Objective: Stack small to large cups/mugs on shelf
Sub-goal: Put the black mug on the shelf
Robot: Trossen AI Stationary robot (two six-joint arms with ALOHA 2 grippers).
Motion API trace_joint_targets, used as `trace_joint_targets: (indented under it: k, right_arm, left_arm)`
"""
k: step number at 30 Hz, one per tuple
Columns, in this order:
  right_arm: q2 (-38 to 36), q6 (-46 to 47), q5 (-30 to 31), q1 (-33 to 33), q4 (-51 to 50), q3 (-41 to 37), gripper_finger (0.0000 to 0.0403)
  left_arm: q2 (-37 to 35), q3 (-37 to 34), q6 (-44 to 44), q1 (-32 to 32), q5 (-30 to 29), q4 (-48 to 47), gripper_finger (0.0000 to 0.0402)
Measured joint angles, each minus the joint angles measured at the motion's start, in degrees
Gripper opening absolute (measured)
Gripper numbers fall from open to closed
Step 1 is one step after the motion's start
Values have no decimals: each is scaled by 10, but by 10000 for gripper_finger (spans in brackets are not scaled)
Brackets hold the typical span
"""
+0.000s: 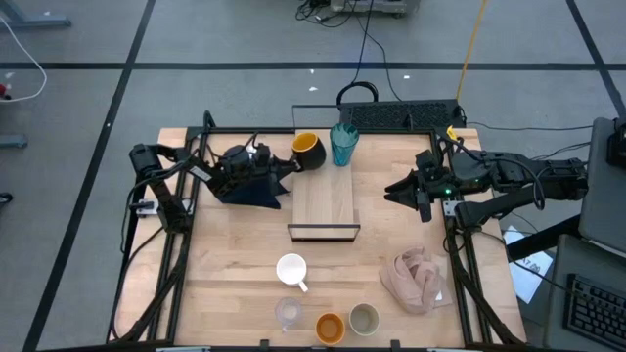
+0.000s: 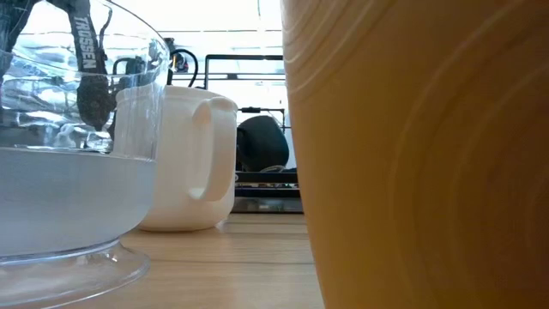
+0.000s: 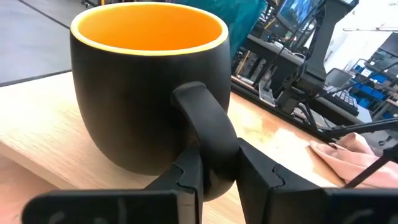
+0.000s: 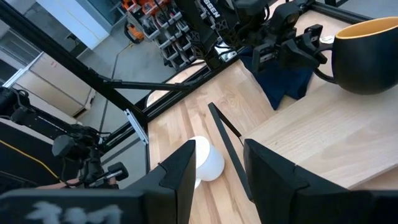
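Note:
The black mug with a yellow-orange inside (image 1: 307,150) is held tilted at the far left corner of the shelf (image 1: 324,200), next to the teal ribbed tumbler (image 1: 343,145). My left gripper (image 1: 290,166) is shut on the mug's handle. My right gripper (image 1: 398,191) is open and empty, to the right of the shelf. The white mug (image 1: 291,269), the clear glass (image 1: 288,313), the orange cup (image 1: 330,328) and the grey-beige cup (image 1: 364,319) stand on the table near its front edge. My left gripper pinches the black mug's handle (image 3: 211,134) between its two fingers (image 3: 186,177), at the handle's lower half. The fingers come about level from the table's left side. The mug is tipped, its bottom not flat on the shelf.
A dark navy cloth (image 1: 256,193) lies under my left gripper, left of the shelf. A pink-beige cloth (image 1: 417,280) lies at the near right. The shelf's near half is bare. In the low view, the glass (image 2: 69,172) and the orange cup (image 2: 420,154) stand close up.

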Motion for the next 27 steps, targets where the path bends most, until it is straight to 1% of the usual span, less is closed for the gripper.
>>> trace_joint_targets:
  k: [5,13,17,27]
  right_arm:
    - [0,0,0,0,0,0,123]
    - [0,0,0,0,-7,0,123]
    - [0,0,0,0,-7,0,123]
    - [0,7,0,0,-7,0,123]
  left_arm:
    - [-14,0,2,-5,-8,-10,67]
    - [-48,1,45,-16,-19,-79,63]
    - [-57,1,57,-28,-40,-97,70]
    - [-63,2,56,-42,-49,-101,69]
